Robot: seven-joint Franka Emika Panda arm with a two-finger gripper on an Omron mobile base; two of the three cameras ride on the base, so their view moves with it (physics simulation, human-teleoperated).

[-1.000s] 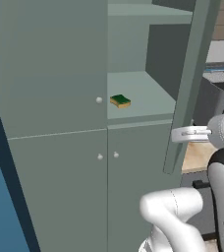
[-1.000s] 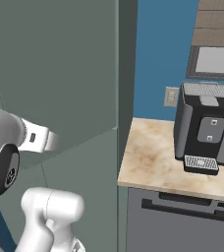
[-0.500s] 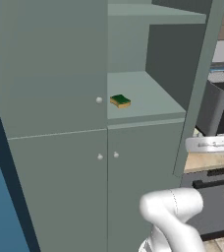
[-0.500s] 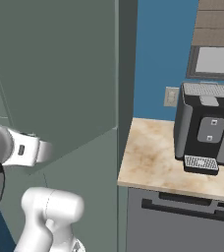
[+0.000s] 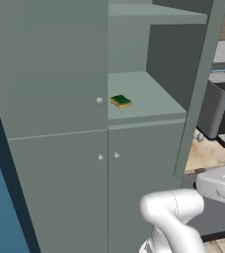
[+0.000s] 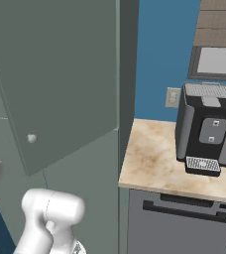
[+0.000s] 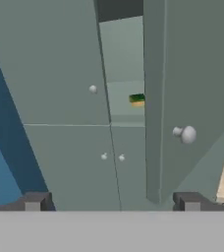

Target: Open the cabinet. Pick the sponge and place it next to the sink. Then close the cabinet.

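Cabinet (image 5: pixel 55 99) with its upper right door (image 7: pixel 192 88) swung open; the sponge (image 5: pixel 120 102) lies on the exposed shelf (image 5: pixel 144 99). Gripper (image 7: pixel 113 203), jaws spread wide and holding nothing, faces the door edge. Step 1 looks complete; next, reaching past the door to the sponge.

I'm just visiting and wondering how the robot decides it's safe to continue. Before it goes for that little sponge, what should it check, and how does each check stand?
1. Upper right door of the cabinet swung open: ok.
2. Sponge in sight on the shelf, near its front edge: ok.
3. Gripper open and empty: ok.
4. Gripper off the door knob: ok.
5. Straight path to the sponge: not ok; in the hand view the door edge covers part of it.
6. Spot beside the sink free: cannot tell.
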